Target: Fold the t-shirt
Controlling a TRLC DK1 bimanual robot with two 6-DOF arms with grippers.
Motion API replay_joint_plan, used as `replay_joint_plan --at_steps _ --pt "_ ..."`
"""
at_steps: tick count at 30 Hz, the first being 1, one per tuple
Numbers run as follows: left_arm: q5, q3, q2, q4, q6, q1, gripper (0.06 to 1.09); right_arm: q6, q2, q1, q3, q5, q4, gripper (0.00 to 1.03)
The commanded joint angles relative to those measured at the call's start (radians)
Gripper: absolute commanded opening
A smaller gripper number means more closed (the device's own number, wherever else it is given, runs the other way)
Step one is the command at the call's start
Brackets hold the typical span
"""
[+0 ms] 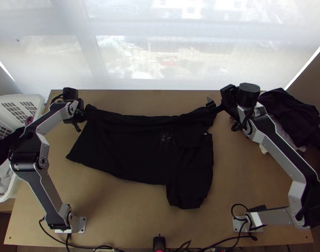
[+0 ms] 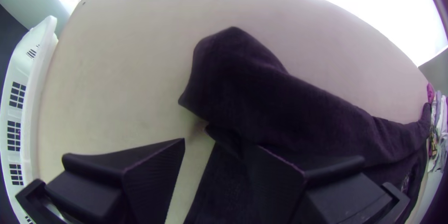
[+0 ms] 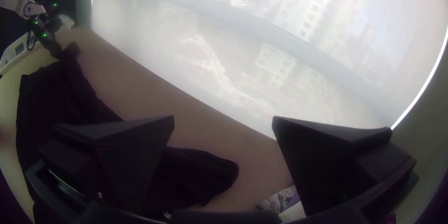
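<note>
Pale blinds hang behind the wooden bench; a white basket stands at the left and a heap of clothes at the right. Seen from the top, the black t-shirt lies mid-bench, toward the far side. Its long axis runs left to right, the hem seemingly at the left and the neck at the right, while one sleeve points to the near edge. A band along the far edge looks folded over, so I judge the first lengthwise fold to be in hand or nearly made. The left arm ends by the far left corner, the right arm by the far right one.

From the left wrist, the left gripper has its jaws parted, grasping nothing, just by the shirt's rounded, layered corner (rather bulky, so it may want flattening).

From the right wrist, the right gripper has its jaws wide apart and free of cloth, near the blunt far right end of the shirt. What comes next, I'd say, is to smooth that far band, then bring the near side and its sleeve over toward the far edge.
</note>
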Motion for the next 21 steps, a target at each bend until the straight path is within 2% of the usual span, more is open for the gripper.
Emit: replay_joint_plan --at_steps 1,4,9,12,15,19,21 --pt "0.0 0.014 0.034 0.001 0.003 -0.003 0.67 0.003 -0.011 0.002 -0.006 -0.001 0.001 0.98" --pt "0.0 0.025 0.04 0.009 0.005 -0.003 0.6 0.001 -0.016 0.002 -0.012 -0.001 0.001 0.98" --pt "0.0 0.046 0.049 0.015 0.003 -0.007 0.58 0.0 -0.022 0.005 -0.018 -0.001 0.001 0.98" --pt "0.0 0.059 0.053 0.015 0.005 -0.013 0.45 0.001 -0.023 0.011 -0.025 -0.001 0.001 0.98" --pt "0.0 0.062 0.049 0.013 0.005 -0.019 0.4 0.001 -0.026 0.015 -0.035 -0.001 0.001 0.98" --pt "0.0 0.06 0.049 0.002 0.005 -0.022 0.4 0.001 -0.029 0.019 -0.041 -0.001 0.001 0.98" --pt "0.0 0.06 0.048 0.001 0.008 -0.022 0.32 0.001 -0.036 0.019 -0.044 -0.001 0.001 0.98"
